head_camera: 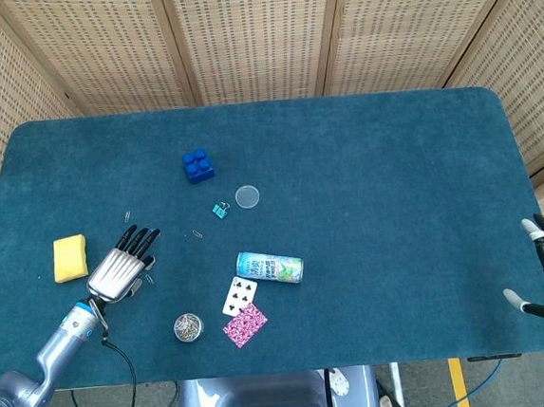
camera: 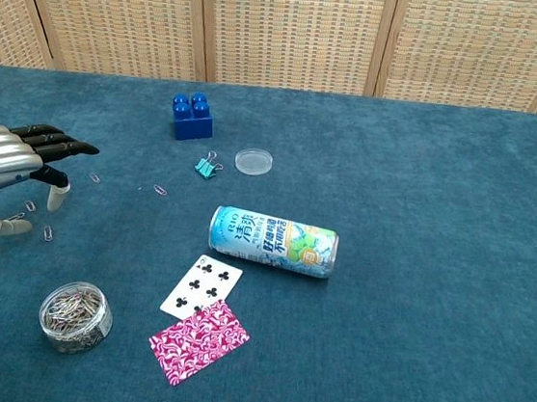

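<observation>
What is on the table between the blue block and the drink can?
Between the blue plastic building block and the lying light-blue drink can sit a small teal binder clip and a clear round lid, clearest in the chest view.

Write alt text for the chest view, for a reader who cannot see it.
A robot hand hovers, fingers spread, over loose paper clips at the left of a blue-covered table. Nearby are a jar of paper clips, two playing cards, one face down, and a can on its side. Behind sit a blue brick, a teal binder clip and a clear lid.
</observation>
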Controlling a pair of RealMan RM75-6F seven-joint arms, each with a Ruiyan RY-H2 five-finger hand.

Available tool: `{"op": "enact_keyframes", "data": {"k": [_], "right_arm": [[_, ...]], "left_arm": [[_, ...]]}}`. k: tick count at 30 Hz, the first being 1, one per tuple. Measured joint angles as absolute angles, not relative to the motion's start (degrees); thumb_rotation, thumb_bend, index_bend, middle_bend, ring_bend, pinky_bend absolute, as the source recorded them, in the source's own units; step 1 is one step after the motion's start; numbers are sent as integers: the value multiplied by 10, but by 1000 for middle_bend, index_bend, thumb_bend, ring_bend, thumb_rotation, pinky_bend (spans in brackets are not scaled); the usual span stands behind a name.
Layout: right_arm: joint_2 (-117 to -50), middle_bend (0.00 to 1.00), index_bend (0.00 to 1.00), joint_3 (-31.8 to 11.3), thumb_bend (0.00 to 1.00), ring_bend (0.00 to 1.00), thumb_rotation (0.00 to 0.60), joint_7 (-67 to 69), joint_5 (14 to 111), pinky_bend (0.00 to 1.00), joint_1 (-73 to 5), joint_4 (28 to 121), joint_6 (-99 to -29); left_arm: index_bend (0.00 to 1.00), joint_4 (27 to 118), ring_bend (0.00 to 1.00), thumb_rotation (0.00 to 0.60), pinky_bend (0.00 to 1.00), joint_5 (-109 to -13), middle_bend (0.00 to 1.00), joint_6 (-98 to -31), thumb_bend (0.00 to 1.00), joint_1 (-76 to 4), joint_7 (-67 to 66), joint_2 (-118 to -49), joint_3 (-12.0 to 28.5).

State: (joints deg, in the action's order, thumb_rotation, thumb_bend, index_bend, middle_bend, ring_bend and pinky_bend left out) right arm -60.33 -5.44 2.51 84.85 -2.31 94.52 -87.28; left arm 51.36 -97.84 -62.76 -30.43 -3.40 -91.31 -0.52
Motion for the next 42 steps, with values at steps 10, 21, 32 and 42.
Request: {"op": "enact_keyframes", "data": {"k": [10,21,32,42], "right_arm": [[-602,0,31,-54,0,0,600,28,848,0,-23,945,-872],[-601,0,31,-55,0,0,600,35,846,0,-23,944,-872],[-598,0,31,-55,0,0,600,42,847,0,-22,943,-873],[-597,0,31,-54,0,0,600,46,849,0,-22,942,-873]], "left_arm": [[506,496,0,600,0,-966,0,-618,307,-309,-22,-931,-14],[518,484,0,600,0,-958,0,-616,316,-315,-16,-951,-22],[589,487,0,600,0,-946,0,-604,367,-318,-31,-953,-27],[625,493,0,600,0,-936,0,-601,381,-318,-38,-950,-28]]}}
